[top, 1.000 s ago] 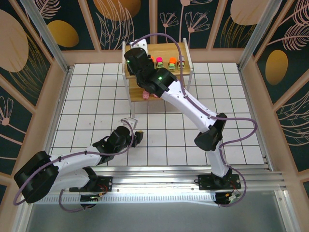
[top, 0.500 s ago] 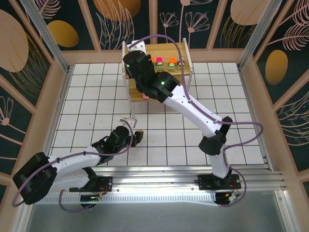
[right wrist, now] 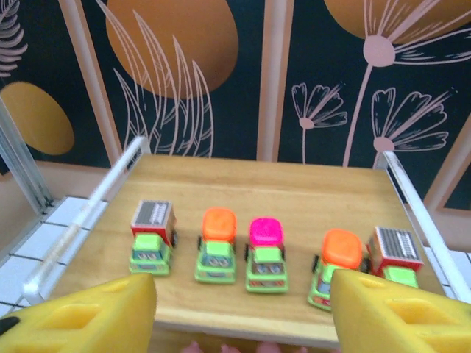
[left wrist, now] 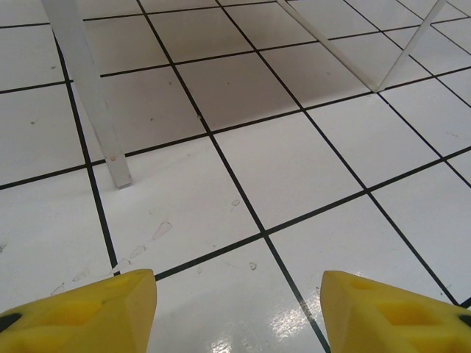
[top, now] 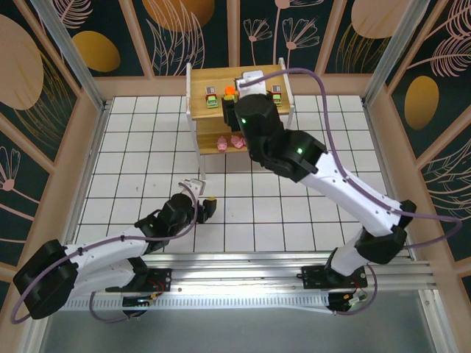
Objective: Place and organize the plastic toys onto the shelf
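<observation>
The wooden shelf (top: 210, 76) stands at the back of the tiled table. In the right wrist view its top board (right wrist: 294, 187) carries a row of green toy trucks: grey-topped (right wrist: 152, 235), orange (right wrist: 218, 245), magenta (right wrist: 266, 254), orange (right wrist: 335, 268) and grey-topped (right wrist: 394, 257). Pink pig toys (top: 229, 143) sit on the lower tier. My right gripper (right wrist: 243, 323) hangs open just in front of the row, holding nothing; from above it (top: 249, 81) is over the shelf. My left gripper (left wrist: 239, 316) is open and empty low over the tiles (top: 202, 193).
White shelf legs (left wrist: 96, 110) rise just ahead of the left gripper, with another leg (left wrist: 331, 51) farther right. White grid tiles (top: 147, 154) spread to both sides of the shelf. Patterned walls and metal posts (top: 73, 51) enclose the table.
The right arm has swung from the shelf's left end toward its middle and its jaws have opened wider. A grey-topped truck now shows at the top board's left end. The left arm barely shifted.
</observation>
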Controlling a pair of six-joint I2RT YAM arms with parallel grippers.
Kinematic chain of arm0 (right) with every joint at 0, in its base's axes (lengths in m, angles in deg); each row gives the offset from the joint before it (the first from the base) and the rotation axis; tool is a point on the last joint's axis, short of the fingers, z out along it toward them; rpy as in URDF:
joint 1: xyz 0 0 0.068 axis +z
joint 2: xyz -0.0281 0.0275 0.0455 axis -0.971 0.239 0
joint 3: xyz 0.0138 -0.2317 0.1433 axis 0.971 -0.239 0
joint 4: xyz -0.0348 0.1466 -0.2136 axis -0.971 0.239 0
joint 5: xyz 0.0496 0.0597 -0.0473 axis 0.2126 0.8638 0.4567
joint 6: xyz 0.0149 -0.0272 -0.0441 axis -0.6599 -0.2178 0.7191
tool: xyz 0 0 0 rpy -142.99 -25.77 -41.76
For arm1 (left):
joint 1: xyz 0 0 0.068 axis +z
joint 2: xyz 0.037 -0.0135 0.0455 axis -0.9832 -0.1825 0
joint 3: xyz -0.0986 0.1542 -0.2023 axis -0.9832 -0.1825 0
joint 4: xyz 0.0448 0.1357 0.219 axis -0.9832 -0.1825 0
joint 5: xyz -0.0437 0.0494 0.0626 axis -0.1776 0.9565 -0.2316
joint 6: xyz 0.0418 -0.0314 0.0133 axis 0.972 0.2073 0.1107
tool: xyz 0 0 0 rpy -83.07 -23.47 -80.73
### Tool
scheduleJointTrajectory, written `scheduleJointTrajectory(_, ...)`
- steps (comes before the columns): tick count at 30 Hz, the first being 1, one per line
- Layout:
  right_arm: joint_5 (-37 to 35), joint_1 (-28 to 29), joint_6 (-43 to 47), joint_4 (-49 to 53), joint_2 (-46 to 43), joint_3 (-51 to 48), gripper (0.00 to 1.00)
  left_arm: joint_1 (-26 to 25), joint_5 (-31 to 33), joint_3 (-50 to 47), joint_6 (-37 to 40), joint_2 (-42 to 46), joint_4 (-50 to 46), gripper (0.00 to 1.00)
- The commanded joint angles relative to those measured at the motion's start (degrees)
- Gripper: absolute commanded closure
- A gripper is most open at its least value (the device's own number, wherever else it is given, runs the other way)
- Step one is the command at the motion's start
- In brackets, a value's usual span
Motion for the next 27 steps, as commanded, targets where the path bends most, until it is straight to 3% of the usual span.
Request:
scheduleJointTrajectory(1, -0.8, 0.1, -1.2, -2.8, -5.4, -7.3, 0.32, 0.1, 1.4, -1.2, 0.0, 1.9, 2.1, 0.36)
scheduleJointTrajectory(7, 2.5, -2.5, -6.3, -2.0, -14.6, -23.5, 0.21, 0.1, 3.1, -0.9, -0.5, 2.2, 1.3, 0.21)
scheduleJointTrajectory(13, 14.4, -15.8, -11.9, -2.6, -24.6, -38.8, 0.1, 0.2, 7.9, 2.5, -0.5, 4.2, -2.9, 0.01)
scheduleJointTrajectory(17, 17.0, -21.1, -11.8, -5.0, -28.5, -45.4, 0.01, 0.2, 11.2, 5.8, -0.4, 5.4, -5.6, 0.01)
scheduleJointTrajectory(27, 19.5, -34.0, -14.0, -9.0, -32.2, -53.1, 0.01, 1.7, 17.0, 12.4, -1.3, 7.0, -10.0, 0.01)
